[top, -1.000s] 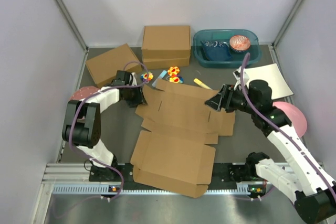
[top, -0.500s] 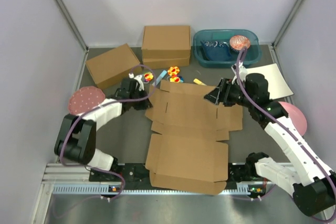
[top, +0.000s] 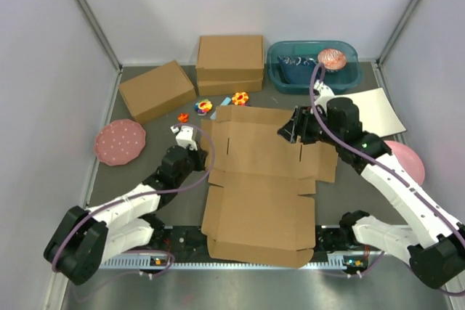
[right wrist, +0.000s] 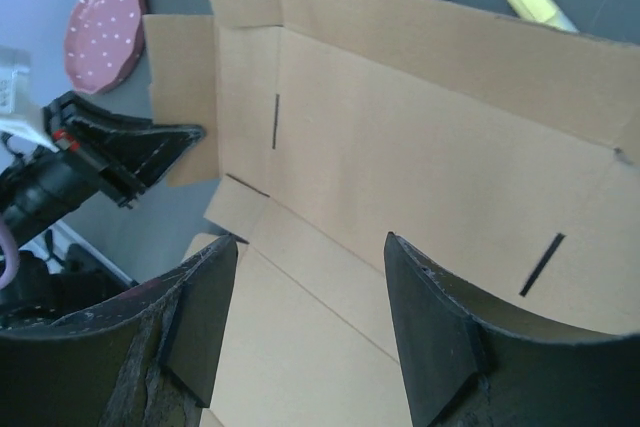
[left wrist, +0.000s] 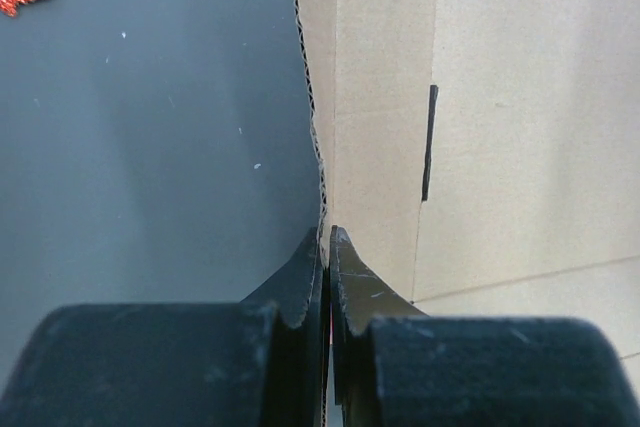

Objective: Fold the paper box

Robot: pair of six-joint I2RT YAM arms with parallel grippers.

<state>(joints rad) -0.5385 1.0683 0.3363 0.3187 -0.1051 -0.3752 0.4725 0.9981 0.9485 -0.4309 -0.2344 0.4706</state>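
The paper box is a flat brown die-cut cardboard sheet with flaps and slots, lying in the middle of the table. My left gripper is at its left edge. In the left wrist view the gripper is shut on the thin corrugated edge of the left flap. My right gripper hovers over the sheet's far right part. In the right wrist view the gripper is open and empty above the sheet. The left gripper also shows there, pinching the left flap.
A smaller brown box sits at an angle at the back left and a taller brown box at the back. A teal bin, white paper, two pink plates and small toys surround the sheet.
The sheet has swung from skewed to square and shifted right. My left arm has swung back toward the near edge, staying at the sheet's left flap. My right gripper has drifted slightly left.
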